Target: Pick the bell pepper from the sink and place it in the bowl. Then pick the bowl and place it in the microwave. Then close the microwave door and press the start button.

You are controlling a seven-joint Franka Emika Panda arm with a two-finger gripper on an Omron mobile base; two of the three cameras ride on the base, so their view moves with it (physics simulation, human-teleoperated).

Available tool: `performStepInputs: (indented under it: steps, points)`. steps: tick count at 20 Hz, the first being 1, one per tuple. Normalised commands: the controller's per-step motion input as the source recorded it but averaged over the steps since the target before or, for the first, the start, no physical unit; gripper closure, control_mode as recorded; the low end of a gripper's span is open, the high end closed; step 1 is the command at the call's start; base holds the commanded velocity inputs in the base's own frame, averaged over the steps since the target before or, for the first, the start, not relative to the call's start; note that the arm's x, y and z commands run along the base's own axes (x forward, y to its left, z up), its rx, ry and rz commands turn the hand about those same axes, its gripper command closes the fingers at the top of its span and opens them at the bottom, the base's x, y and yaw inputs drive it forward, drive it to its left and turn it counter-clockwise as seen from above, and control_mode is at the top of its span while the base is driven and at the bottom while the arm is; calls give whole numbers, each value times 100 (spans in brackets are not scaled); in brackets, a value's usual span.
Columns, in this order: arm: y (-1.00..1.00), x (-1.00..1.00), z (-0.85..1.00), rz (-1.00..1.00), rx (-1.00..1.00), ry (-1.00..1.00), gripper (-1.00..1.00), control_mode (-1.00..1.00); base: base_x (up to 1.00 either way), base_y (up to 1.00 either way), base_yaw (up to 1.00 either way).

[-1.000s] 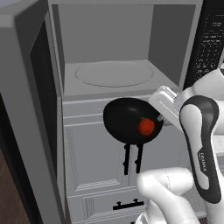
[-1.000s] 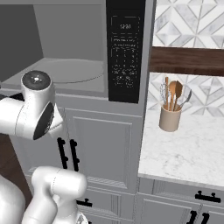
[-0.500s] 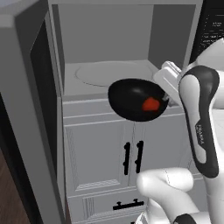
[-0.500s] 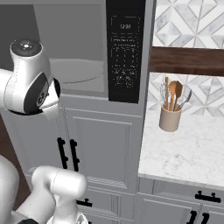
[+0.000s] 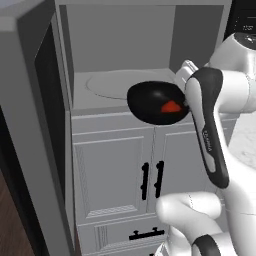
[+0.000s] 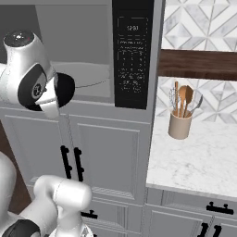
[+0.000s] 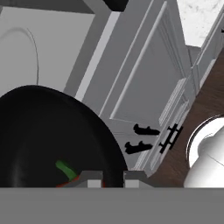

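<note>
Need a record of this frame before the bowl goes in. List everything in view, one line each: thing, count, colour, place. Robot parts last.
bowl: one, glossy black, held up at the microwave's front edge
bell pepper: one, red, inside the bowl
microwave: one, grey, open, turntable bare
microwave door: one, grey frame, swung open at left
control panel: one, black, right of the cavity
cabinet doors: grey, black handles, below the microwave
utensil holder: one, beige, on the white marble counter
gripper: one, shut on the bowl's rim
</note>
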Motion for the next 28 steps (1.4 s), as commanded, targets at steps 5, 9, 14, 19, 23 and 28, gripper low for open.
performStepInputs:
  steps: [5, 9, 14, 19, 23, 28]
  points:
    - [-8, 31, 7, -9, 3, -6, 100, -100, 0, 0, 0]
    - [-1, 36, 17, -2, 5, -4, 100, -100, 0, 0, 0]
    - [0, 44, 3, 0, 4, 0, 100, -100, 0, 0, 0]
    - [0, 51, 0, 0, 1, 0, 100, -100, 0, 0, 0]
    - [5, 53, 4, 0, 0, 0, 100, -100, 0, 0, 0]
    - [13, 41, 1, 0, 0, 0, 100, -100, 0, 0, 0]
